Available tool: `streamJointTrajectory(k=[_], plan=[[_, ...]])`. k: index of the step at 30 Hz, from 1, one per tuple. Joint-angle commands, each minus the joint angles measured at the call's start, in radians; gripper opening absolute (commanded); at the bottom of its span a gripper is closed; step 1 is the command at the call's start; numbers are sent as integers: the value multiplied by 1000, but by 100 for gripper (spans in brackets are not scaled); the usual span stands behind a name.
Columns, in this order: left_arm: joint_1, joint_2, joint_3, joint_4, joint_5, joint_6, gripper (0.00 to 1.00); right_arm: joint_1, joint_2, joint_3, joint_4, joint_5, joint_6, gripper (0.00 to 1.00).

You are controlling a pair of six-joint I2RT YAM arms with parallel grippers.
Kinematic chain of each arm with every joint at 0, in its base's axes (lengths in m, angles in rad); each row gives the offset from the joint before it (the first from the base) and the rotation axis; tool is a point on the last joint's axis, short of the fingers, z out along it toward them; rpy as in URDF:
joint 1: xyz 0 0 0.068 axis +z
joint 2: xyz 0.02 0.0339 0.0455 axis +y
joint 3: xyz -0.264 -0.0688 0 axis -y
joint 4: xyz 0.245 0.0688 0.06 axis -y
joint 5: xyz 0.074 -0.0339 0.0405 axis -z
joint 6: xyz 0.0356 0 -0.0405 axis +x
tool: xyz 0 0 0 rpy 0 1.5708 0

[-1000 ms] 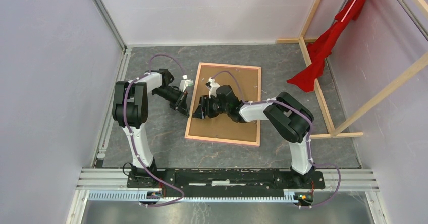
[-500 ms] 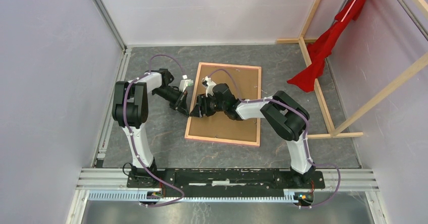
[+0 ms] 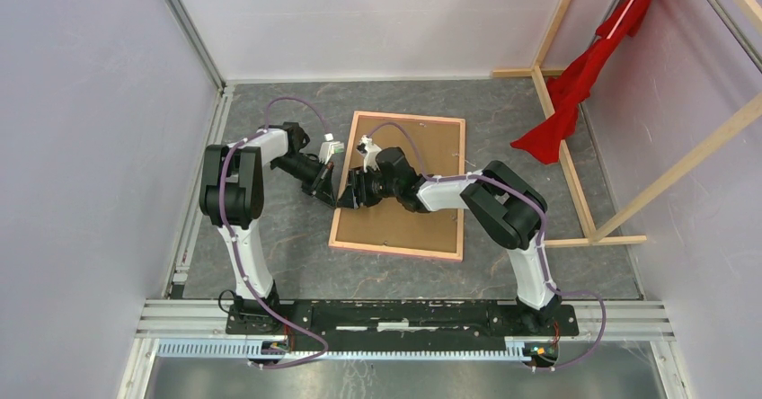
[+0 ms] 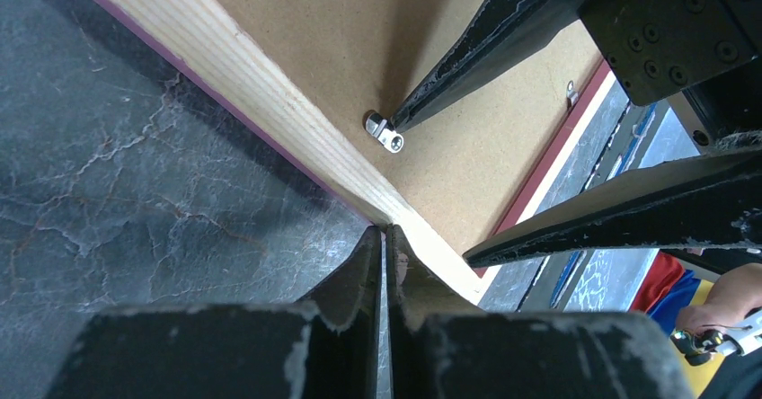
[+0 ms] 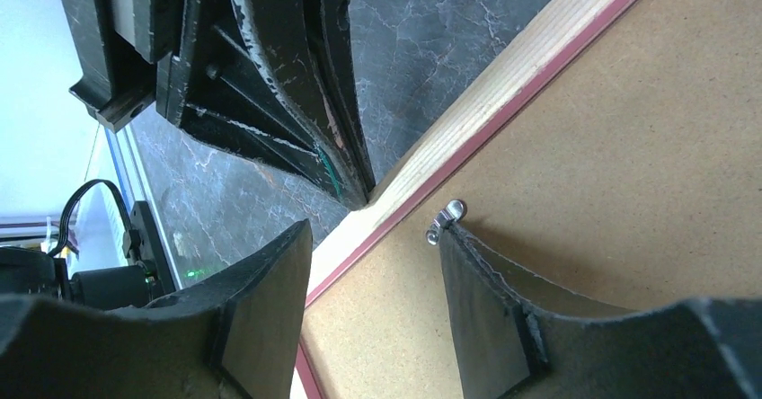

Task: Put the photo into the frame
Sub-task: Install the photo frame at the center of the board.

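Photo (image 3: 422, 147) seated back-up in the frame (image 3: 395, 250); right gripper (image 3: 349, 197) had crept to the left rail.

Over the last second the right gripper slid leftward across the brown hardboard and narrowed a little. Its jaws were still apart and held nothing, one fingertip (image 5: 467, 246) touching the small metal tab (image 5: 446, 220) just inside the frame's left rail. The left gripper (image 4: 385, 233) stayed pinched shut, tips pressed on that pale wood rail, apparently steadying it. Frame and photo lay flat, mid-tabletop (image 3: 296, 264), nearer the far edge. Judging from this, the photo was already in, and what remained was turning tabs to lock it, with this one looking like the next to go.
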Motion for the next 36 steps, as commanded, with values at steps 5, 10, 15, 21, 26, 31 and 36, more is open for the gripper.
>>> streamJointTrajectory(k=[5, 10, 15, 21, 26, 31, 36], plan=[[-4, -19, -8, 61, -63, -4, 9, 10, 33, 35, 7, -31, -24, 61], [-4, -14, -2, 45, -65, 5, 8, 9, 50, 57, 2, -36, -20, 60], [-4, -18, -3, 44, -63, 6, 8, 8, 63, 51, 11, -25, -22, 60], [-5, -16, 1, 34, -69, 13, 8, 7, 79, 44, 34, -22, -12, 60], [-6, -20, 4, 33, -71, 12, 8, 8, 93, 48, 46, -48, -6, 59], [-7, -21, 7, 30, -78, 10, 8, 8, 83, 44, 49, -66, -15, 58], [-7, -25, 25, 17, -84, 12, 7, -22, 40, 40, 50, -72, -22, 59]])
